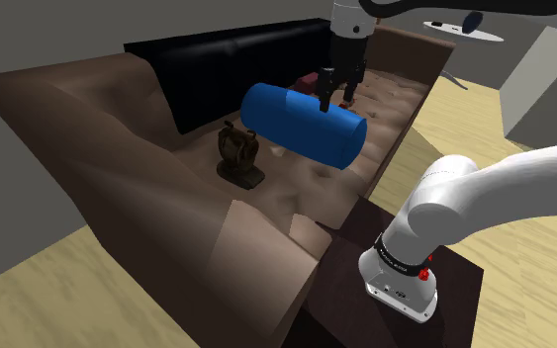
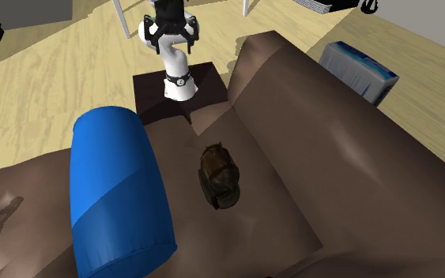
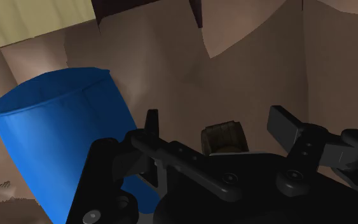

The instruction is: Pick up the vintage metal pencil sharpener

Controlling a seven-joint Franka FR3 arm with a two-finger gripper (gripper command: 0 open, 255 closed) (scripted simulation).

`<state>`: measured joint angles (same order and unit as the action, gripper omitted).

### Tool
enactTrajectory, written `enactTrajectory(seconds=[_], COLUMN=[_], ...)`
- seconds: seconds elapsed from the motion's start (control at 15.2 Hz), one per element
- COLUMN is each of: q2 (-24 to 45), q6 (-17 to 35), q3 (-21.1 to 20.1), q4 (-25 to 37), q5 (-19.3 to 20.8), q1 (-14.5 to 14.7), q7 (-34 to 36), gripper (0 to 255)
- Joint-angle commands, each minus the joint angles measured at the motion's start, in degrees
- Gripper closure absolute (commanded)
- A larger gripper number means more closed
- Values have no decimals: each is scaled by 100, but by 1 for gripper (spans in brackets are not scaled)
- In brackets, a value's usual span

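Note:
The pencil sharpener (image 1: 239, 153) is a small dark brown, crank-style piece standing on the brown sofa seat (image 1: 306, 183). In the second exterior view the sharpener (image 2: 219, 178) sits to the right of a blue cylinder cushion (image 2: 118, 197). My gripper (image 1: 335, 97) hangs in the air above the far end of the blue cushion (image 1: 304, 124), well apart from the sharpener. In the wrist view the gripper (image 3: 219, 127) is open, its fingers wide apart and touching nothing. The sharpener (image 3: 224, 137) shows far below between them, beside the cushion (image 3: 63, 140).
The sofa's backrest (image 2: 347, 158) and armrest (image 1: 256, 257) wall in the seat. My stand (image 2: 165, 95) is a dark box on the wooden floor against the sofa's front. A white round table (image 1: 464, 30) and a blue-and-white box (image 2: 361, 69) stand farther off.

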<state>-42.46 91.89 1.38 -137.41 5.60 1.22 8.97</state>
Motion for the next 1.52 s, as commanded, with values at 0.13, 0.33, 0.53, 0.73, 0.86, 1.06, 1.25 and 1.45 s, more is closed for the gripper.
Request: enactTrajectory(seconds=[0.13,0.33,0.53,0.73,0.86,1.06,1.25,1.45], q2=[379,979,1605,2249,2684,3342,4004,4668], q6=[350,844,1292,1687,1917,2211,2440,2604], q3=[-30,-75,-117,-156,-180,-212,-236,-251], q4=[38,156,348,612,826,1203,1649,2162], q5=[-19,-38,-47,-44,-36,-15,15,49], q1=[12,27,38,45,49,55,65,80], q7=[84,204,319,430,503,608,710,804], gripper=[0,0,0,0,0,0,0,0])
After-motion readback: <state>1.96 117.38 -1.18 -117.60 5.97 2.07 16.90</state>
